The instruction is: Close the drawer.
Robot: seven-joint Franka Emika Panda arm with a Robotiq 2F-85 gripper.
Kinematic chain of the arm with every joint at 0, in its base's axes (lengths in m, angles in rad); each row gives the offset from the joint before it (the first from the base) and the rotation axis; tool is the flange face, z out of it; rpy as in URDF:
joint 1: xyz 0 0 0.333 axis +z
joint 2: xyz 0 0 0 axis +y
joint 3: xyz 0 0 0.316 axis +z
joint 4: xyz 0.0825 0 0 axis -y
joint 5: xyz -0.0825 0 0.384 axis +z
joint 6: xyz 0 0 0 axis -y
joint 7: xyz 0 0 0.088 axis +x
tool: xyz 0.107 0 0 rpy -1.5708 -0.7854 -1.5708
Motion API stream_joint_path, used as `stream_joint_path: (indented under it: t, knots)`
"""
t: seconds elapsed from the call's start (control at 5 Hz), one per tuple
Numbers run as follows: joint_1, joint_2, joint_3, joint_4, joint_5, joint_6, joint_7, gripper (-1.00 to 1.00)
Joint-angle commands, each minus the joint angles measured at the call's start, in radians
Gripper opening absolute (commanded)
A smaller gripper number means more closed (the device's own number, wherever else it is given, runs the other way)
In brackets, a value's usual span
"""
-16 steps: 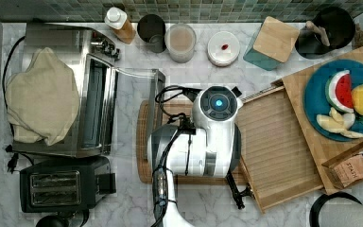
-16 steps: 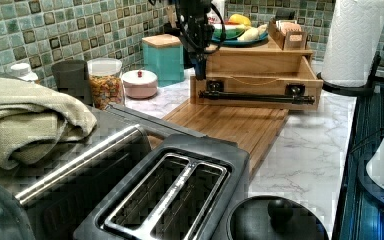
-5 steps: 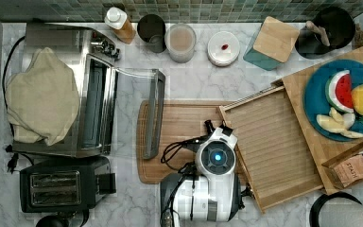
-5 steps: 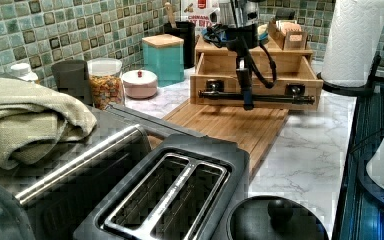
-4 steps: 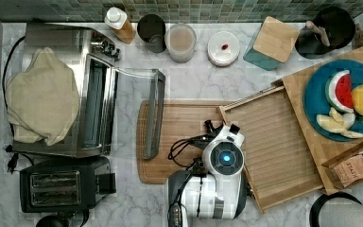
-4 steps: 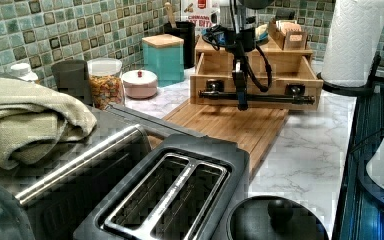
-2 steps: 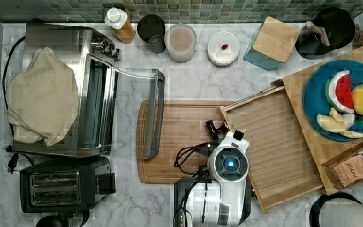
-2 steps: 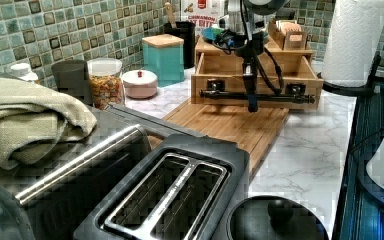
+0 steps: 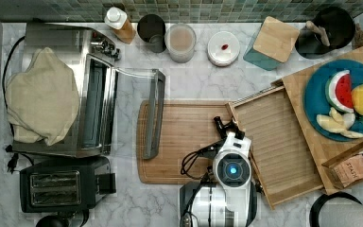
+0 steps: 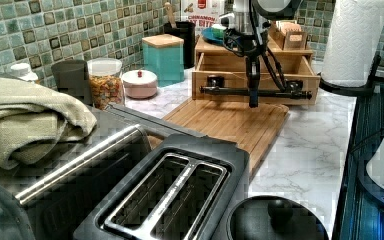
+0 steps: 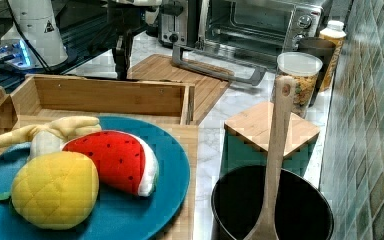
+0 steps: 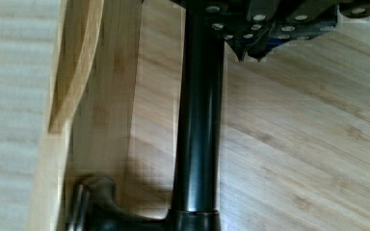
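Across the marble desk (image 9: 189, 90), at the top view's left, stands a silver toaster oven (image 9: 82, 87) with its glass door (image 9: 152, 113) dropped open and a beige cloth (image 9: 40, 97) heaped on top; a black toaster (image 9: 64, 187) sits below it in the top view. At the top view's right, a bamboo stand (image 9: 307, 123) carries a blue plate (image 9: 345, 101) of toy fruit. From under that stand the drawer (image 9: 279, 146) is pulled out towards the top view's left, its ribbed floor bare, its front edge reaching the flat cutting board (image 9: 184, 142). In the left view its black bar handle (image 10: 255, 92) runs across the drawer front. The white robot arm (image 9: 229, 189) hangs over the board's edge by the drawer front, and the jaws (image 10: 252, 100) point straight down, against the handle's outer face. Whether they are released or clenched cannot be told. Along the tiled wall stand a jar (image 9: 180, 41), a white lidded dish (image 9: 223, 47) and a teal box with a wooden lid (image 9: 272, 42).
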State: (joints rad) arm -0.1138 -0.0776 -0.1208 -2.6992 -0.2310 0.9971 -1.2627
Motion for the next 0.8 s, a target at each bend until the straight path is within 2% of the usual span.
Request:
stream_joint_path:
  t: [0.2,0.4,0.6,0.8]
  knots:
    - [-0.14,0.117,-0.187,0.204,0.075,0.056,-0.208,-1.0]
    - [-0.152,0.138,-0.24,0.275,0.108,0.019,-0.297,-1.0]
    - [-0.195,0.187,-0.26,0.34,0.171,0.077,-0.356,-1.0]
    - [-0.226,0.249,-0.264,0.416,0.282,0.097,-0.452,-1.0]
